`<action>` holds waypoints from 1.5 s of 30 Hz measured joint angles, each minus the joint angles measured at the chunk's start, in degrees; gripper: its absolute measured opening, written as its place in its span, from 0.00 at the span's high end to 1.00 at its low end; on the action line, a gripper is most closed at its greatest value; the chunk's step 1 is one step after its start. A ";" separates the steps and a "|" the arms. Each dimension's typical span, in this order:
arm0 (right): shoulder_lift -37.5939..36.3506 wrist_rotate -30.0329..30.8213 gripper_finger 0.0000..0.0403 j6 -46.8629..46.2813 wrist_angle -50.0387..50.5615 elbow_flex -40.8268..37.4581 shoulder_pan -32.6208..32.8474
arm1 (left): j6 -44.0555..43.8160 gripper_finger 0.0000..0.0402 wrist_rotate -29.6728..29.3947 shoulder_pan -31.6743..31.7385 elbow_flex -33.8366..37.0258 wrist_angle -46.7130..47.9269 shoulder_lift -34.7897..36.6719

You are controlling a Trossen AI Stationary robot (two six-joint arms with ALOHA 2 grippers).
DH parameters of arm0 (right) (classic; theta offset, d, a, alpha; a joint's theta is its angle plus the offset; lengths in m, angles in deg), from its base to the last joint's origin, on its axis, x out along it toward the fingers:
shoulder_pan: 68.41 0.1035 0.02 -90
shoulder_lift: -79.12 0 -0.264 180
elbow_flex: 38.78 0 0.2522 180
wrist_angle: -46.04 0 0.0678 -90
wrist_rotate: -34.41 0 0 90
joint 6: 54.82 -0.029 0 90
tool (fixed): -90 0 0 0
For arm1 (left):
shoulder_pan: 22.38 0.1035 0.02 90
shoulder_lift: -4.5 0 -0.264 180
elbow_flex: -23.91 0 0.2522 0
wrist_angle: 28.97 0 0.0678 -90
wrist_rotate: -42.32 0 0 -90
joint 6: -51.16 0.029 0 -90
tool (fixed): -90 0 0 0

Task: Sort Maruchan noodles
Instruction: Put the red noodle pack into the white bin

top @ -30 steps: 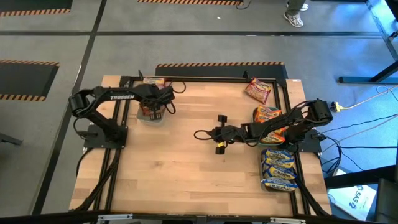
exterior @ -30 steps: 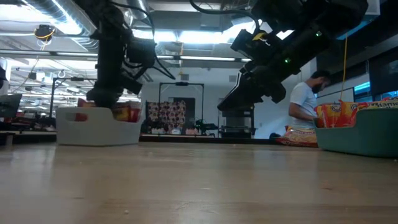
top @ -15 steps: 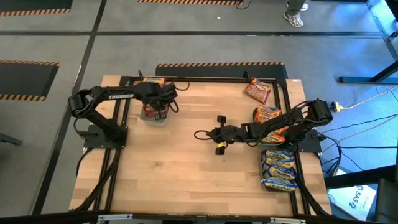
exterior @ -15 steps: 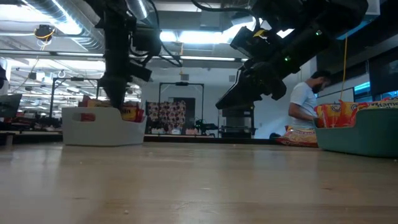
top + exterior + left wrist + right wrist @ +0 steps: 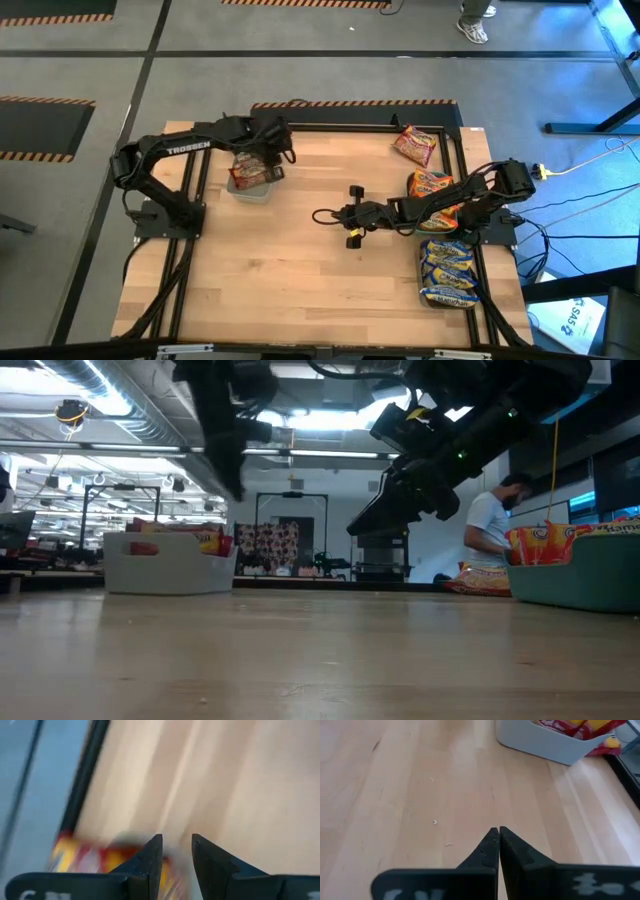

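While the right tool (image 5: 322,215) is held low over the middle of the desk (image 5: 300,280) with its fingers pressed together and nothing between them, the left tool (image 5: 283,143) is seen raised near the far left part of the desk, just beyond a pale grey tray (image 5: 248,180). Its fingers (image 5: 150,857) are parted by a narrow gap, and nothing is gripped in them. Maroon-and-yellow noodle packets (image 5: 252,174) are seen lying in that tray. One orange-red packet (image 5: 414,145) lies loose on the desk near the far right corner. More orange packets (image 5: 430,186) are held in a tray at the right edge, partly covered by the right arm, and blue-and-yellow packets (image 5: 447,267) are stacked in the tray nearer the front. A person (image 5: 492,525) is visible in the room behind.
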 joint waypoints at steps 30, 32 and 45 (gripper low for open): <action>-4.34 10.02 1.00 -8.70 52.33 15.87 -37.19 | -1.36 0.75 20.94 -8.04 24.54 -56.76 -0.04; -4.31 7.91 1.00 -9.17 55.30 16.15 -41.03 | -1.49 0.75 20.93 -8.04 24.56 -56.78 -0.04; -1.89 5.82 1.00 -9.90 57.70 16.24 -53.95 | -1.48 0.75 20.93 -8.04 24.63 -58.42 -0.04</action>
